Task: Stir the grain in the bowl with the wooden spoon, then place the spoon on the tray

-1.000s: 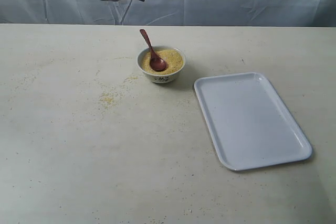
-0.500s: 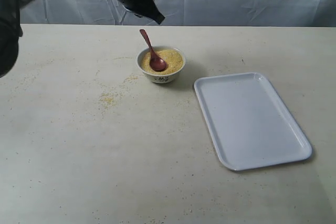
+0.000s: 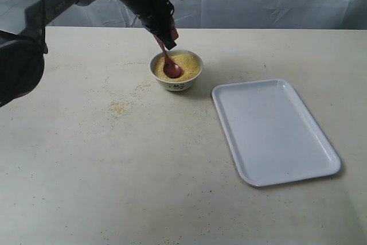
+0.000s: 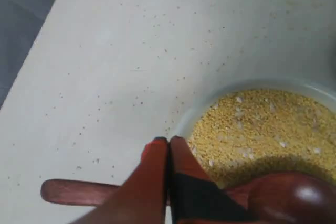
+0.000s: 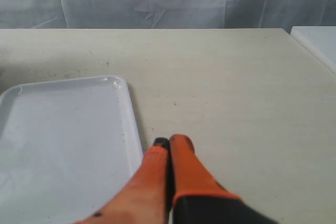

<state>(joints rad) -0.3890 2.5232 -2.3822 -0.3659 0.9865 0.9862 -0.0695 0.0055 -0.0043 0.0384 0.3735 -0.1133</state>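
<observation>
1. Surface (image 3: 86,159): pale and flat, and it carries everything. Loose grains (image 3: 119,107) lie scattered on it left of the bowl in the exterior view.
2. Tray (image 3: 275,133): flat, bare, right of the bowl and apart from it. The right hand (image 5: 169,142) hangs over the surface just beside the tray's rim, fingers pressed together, holding nothing.
3. Bowl (image 3: 178,84): upright, toward the far middle of the surface, filled nearly to the rim.
4. Left hand (image 4: 168,141): above the bowl's far-left edge, at the upper part of the spoon handle. Its fingers are closed on each other with nothing between them.
5. Spoon (image 3: 171,70): the scoop sits in the grain and the handle leans up and out over the rim. In the left wrist view the handle crosses beneath the closed fingertips. I cannot tell whether they touch it.
6. Grain (image 3: 186,64): a yellow sandy mass, level with the scoop.
7. Judgement, step in hand: taking hold of the spoon; stirring not yet begun.
8. Judgement, doing it well:
   - Part the fingers first and set them astride the handle across its width, on the free upper length clear of the rim.
   - Close firmly, because a slim handle may pivot in a loose hold.
   - Stir slowly and keep the scoop low and inside the rim. The bowl is full and small, so it may spill or slide.
</observation>
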